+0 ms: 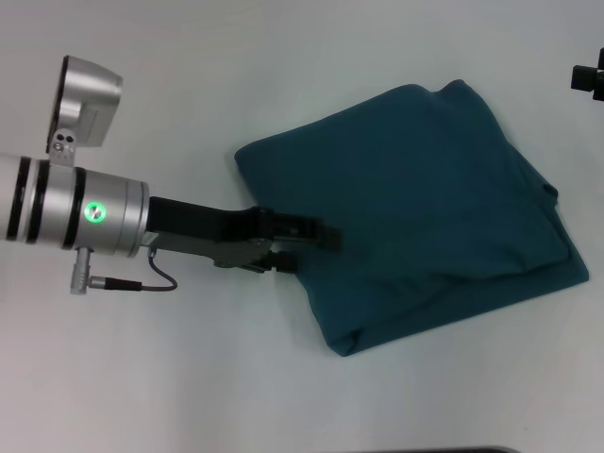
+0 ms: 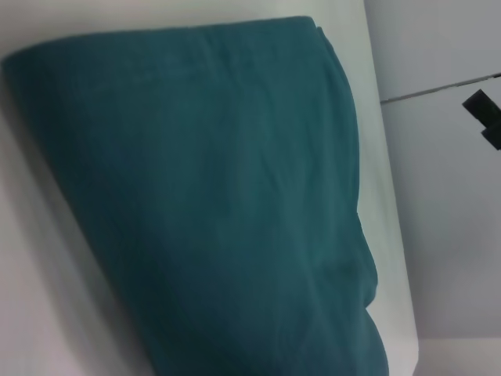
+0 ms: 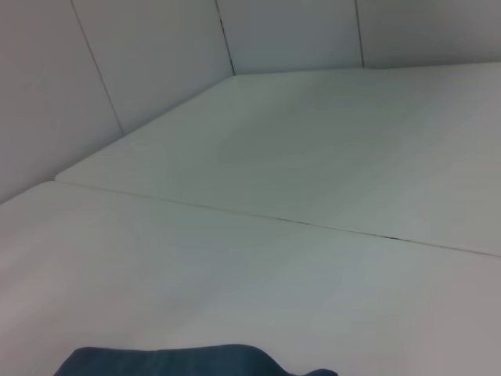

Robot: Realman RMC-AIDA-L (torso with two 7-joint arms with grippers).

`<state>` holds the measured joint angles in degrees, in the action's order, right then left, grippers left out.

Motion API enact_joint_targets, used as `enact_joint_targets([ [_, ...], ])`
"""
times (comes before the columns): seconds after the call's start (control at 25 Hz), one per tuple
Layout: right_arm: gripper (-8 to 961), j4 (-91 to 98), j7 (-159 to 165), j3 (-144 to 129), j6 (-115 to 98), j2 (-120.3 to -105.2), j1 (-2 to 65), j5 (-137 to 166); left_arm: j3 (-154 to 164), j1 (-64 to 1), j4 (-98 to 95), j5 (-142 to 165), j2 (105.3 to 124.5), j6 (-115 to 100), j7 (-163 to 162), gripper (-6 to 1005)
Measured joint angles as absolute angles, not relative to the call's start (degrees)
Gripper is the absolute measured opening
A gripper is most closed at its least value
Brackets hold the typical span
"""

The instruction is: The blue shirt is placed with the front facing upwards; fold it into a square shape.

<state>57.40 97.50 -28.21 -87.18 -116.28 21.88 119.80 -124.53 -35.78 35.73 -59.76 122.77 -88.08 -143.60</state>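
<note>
Head cam is looking down from above at the table [image 1: 189,396], w/ the blue shirt [image 1: 415,208] mid-frame and the left arm coming in from the left. Left wrist cam is sitting v. close to the shirt [image 2: 211,204], which is filling most of its frame; table edge beyond. Right wrist cam is looking out low across bare table [image 3: 274,258] toward wall panels, catching only a sliver of shirt [image 3: 180,360]. All three are sharing shirt + table.

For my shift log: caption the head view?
Left gripper at the near-left edge of the folded blue shirt; right gripper parked far right.
</note>
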Motion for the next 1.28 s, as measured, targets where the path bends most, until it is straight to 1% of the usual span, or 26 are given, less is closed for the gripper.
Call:
enact_joint_targets([
  [0.84,615,57.4,97.6,-28.2,-87.2,-116.28,21.4,119.8,-121.9,-37.7,34.4,-57.5,123.87,-84.4,-143.6,905],
  [1.28,614,57.4,97.6,-28.2,-87.2,-116.32,21.4,119.8,-121.2,-39.1,32.9,-57.6,123.92,-82.7,-143.8,893],
])
